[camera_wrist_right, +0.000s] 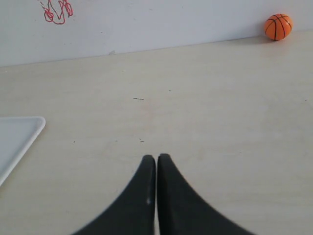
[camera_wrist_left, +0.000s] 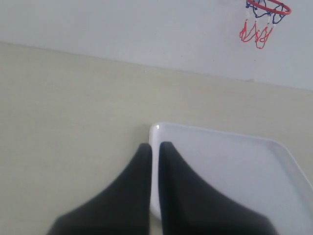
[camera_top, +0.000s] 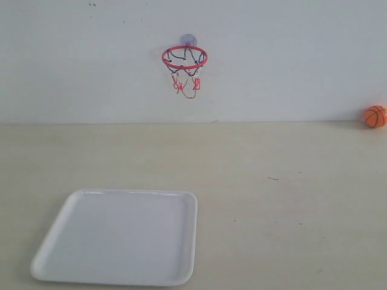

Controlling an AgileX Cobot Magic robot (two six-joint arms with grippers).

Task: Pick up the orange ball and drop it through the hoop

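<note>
The orange ball (camera_top: 375, 116) rests on the table against the back wall at the far right; the right wrist view also shows the ball (camera_wrist_right: 278, 26), far ahead of my right gripper (camera_wrist_right: 156, 157). That gripper is shut with nothing in it. The hoop (camera_top: 184, 58), red ring with dark and red net, hangs on the wall from its suction cup (camera_top: 188, 40). In the left wrist view the hoop (camera_wrist_left: 268, 7) appears far off. My left gripper (camera_wrist_left: 155, 146) is shut and empty, short of the white tray. Neither gripper shows in the exterior view.
A white square tray (camera_top: 187, 241) lies on the table at the front left, below and in front of the hoop. Its corner (camera_wrist_right: 34, 125) shows in the right wrist view. The beige table (camera_top: 284, 199) meets the white wall behind.
</note>
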